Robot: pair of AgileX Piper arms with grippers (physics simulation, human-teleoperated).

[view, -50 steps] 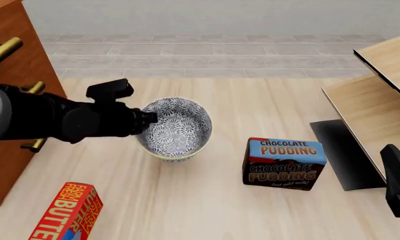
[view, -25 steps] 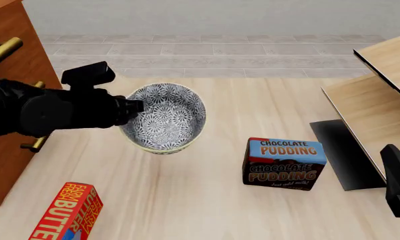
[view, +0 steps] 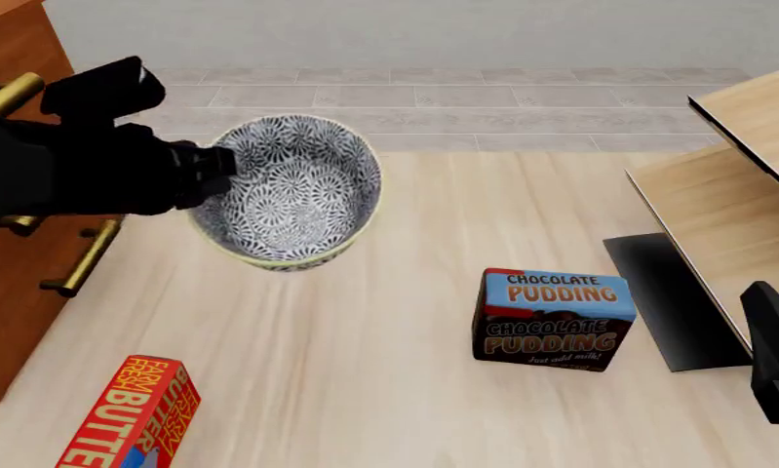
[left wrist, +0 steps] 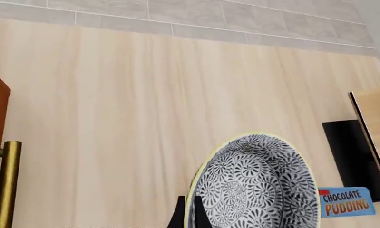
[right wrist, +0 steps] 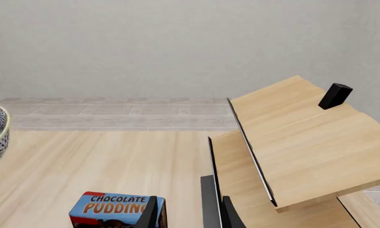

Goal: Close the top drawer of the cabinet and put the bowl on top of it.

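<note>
cabinet [view: 25,175] far left | bowl [view: 289,190] beside it | pudding box [view: 553,319] right | butter box [view: 132,414] front-left

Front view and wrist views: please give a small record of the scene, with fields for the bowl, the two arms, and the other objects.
bowl: patterned bowl, lifted off the table, tilted, held at its rim
left gripper: left gripper shut on the bowl's rim, beside the cabinet
right gripper: right gripper, fingers apart, nothing held, low by the shelf unit
pudding box: pudding box upright on the table
butter box: butter box at the near edge
bowl placed on cabinet: not yet
</note>
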